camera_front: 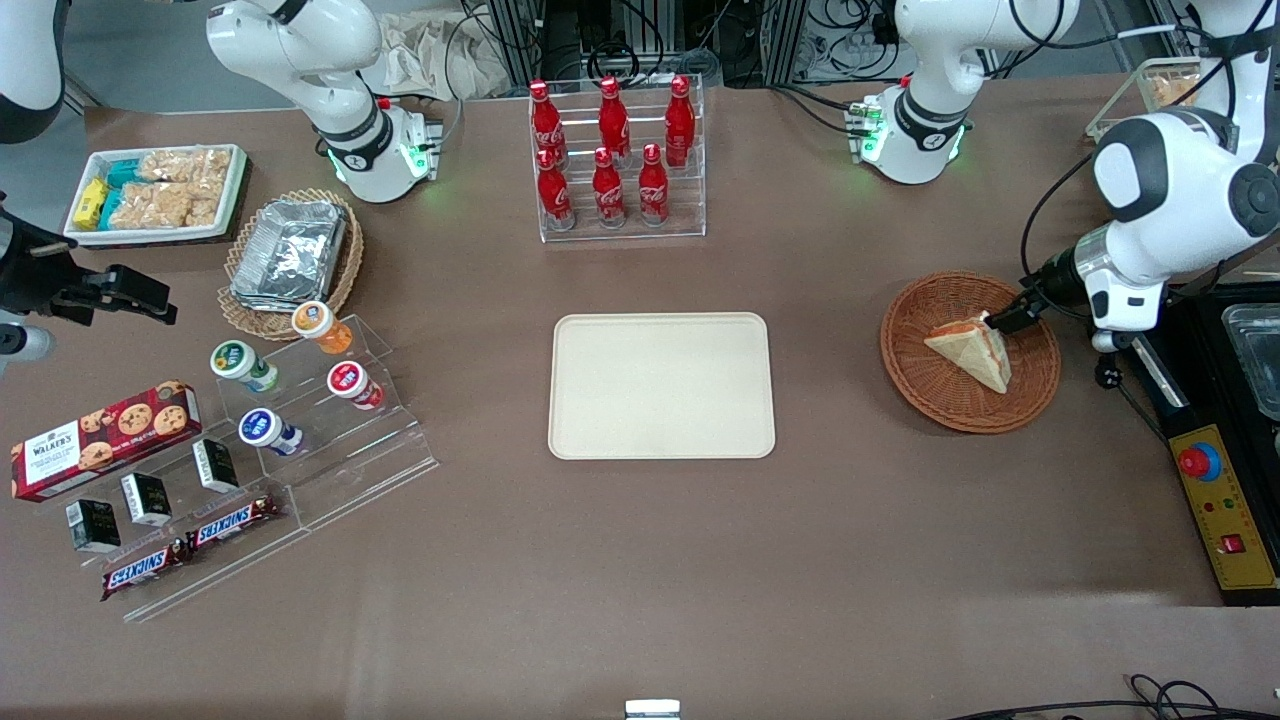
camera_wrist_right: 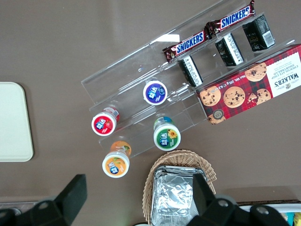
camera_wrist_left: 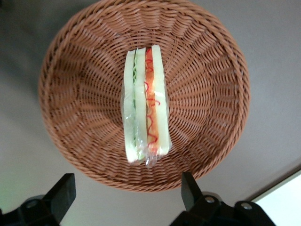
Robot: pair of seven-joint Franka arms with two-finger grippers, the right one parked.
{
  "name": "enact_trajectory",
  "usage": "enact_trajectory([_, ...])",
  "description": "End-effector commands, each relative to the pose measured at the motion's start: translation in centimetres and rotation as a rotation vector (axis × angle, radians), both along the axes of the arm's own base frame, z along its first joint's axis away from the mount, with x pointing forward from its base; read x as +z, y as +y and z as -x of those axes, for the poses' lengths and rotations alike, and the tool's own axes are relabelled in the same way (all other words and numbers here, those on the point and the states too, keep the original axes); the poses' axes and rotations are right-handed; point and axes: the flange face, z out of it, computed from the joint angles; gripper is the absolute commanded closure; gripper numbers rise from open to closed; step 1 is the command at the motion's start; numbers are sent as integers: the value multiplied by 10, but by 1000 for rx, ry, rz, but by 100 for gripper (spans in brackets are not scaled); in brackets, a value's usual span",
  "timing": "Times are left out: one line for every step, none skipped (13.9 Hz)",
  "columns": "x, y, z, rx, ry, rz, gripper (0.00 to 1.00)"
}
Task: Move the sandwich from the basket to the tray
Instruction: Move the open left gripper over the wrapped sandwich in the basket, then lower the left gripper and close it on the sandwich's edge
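Note:
The sandwich [camera_front: 972, 349], a pale tan wedge with red-orange and green filling, lies in the reddish-brown wicker basket [camera_front: 925, 385] toward the working arm's end of the table. The left wrist view looks straight down on the sandwich [camera_wrist_left: 146, 106] standing on edge in the basket [camera_wrist_left: 84, 80]. My left gripper [camera_front: 1012, 318] hangs well above the basket's rim, beside the sandwich's upper corner. Its fingers [camera_wrist_left: 192, 188] are open and hold nothing. The cream-beige tray [camera_front: 661, 385] lies bare in the middle of the table.
A clear rack of red cola bottles [camera_front: 614, 150] stands farther from the camera than the tray. A control box with a red button [camera_front: 1222, 500] and a black-framed tray [camera_front: 1250, 345] sit beside the basket. Snacks, yoghurt cups and a paler foil basket [camera_front: 290, 255] lie toward the parked arm's end.

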Motion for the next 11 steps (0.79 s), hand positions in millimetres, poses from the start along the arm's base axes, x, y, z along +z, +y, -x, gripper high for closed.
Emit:
enact_trajectory([-25,7,-6,98,2,20,0])
enact_trajectory([-38,8,-5,109,9,12,0])
enact_trajectory([-48,9,-5,116,18,7,0])
enact_trajectory([-55,9,-4,134,30,16,0])
enact_trajectory([-59,9,-4,151,37,28,0])
enact_trajectory([-65,10,-3,162,46,33,0])
enact_trajectory([-69,11,-2,165,57,32,0])
enact_trajectory([-77,11,-2,167,73,30,0])
enact_trajectory([-86,12,-2,183,81,35,0])
enact_trajectory([-91,13,-3,201,75,39,0])
enact_trajectory([-97,13,-2,218,82,46,0])
